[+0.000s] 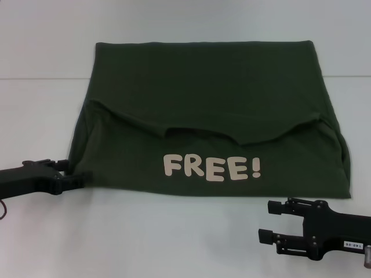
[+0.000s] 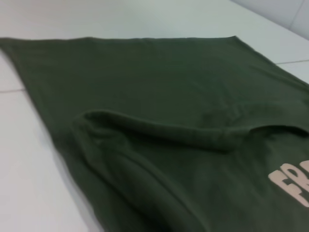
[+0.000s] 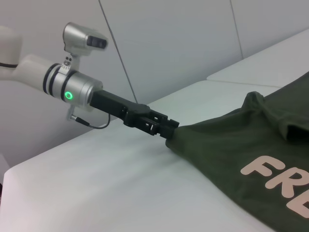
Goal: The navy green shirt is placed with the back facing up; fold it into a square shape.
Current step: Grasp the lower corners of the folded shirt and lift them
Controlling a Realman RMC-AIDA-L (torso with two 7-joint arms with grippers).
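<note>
Nearest you, the right gripper [image 1: 272,222] is hovering just off the shirt's near right corner, over bare worktop [image 1: 174,237]. Its fingers are standing apart with nothing between them and are touching no cloth. It looks free either because it has no hold to keep or because it is waiting its turn.

Across on the near left, the left gripper [image 1: 78,176] is sitting clamped on the navy green shirt [image 1: 203,87] at its near left corner. The right wrist view shows the cloth [image 3: 231,140] drawn into a point at the fingertips [image 3: 166,129], slightly lifted off the worktop. You are probably holding that corner so the fold stays lined up.

The shirt is lying in the middle of the worktop, already doubled. The top half is turned over toward you, so the cream lettering "FREE!" [image 1: 211,168] is facing up on the near layer. The neckline [image 1: 191,130] and shoulder line are running across the middle.

Farther back, the plain back layer is lying flat, ending in a straight far edge [image 1: 203,42]. The outline is wider than deep, so side folds seem to remain before it reads as a square.
</note>
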